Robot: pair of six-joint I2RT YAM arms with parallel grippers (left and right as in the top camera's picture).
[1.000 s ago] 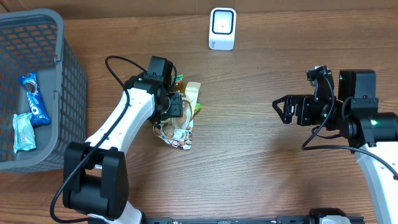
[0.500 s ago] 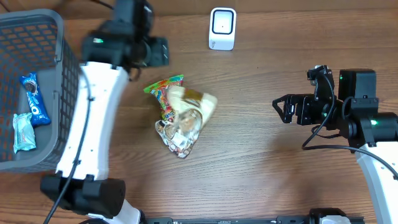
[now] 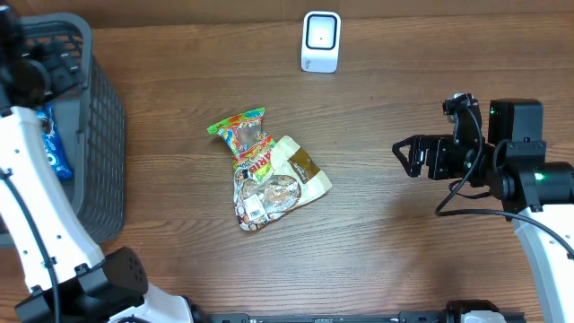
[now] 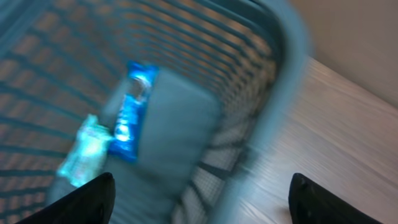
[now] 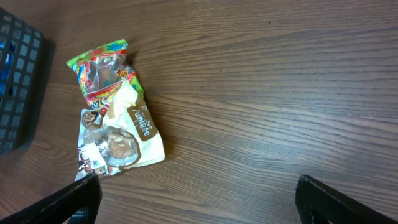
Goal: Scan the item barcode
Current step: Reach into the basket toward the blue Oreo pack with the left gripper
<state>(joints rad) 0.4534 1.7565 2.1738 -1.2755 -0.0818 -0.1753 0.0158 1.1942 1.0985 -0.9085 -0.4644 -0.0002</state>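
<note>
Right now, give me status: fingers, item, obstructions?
Left fingers open, empty, above the basket. Right fingers open, empty, hovering off right. Snack packets piled mid-table, ungripped. Scanner at far edge, nothing between.

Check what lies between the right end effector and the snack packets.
Only bare table separates the right end effector from the snack packets, seen overhead.

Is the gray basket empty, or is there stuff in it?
Not empty: a blue packet and a teal packet lie inside the basket.

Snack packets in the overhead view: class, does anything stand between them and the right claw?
Nothing visible does. Only bare table lies between the snack packets and the open right claw.
</note>
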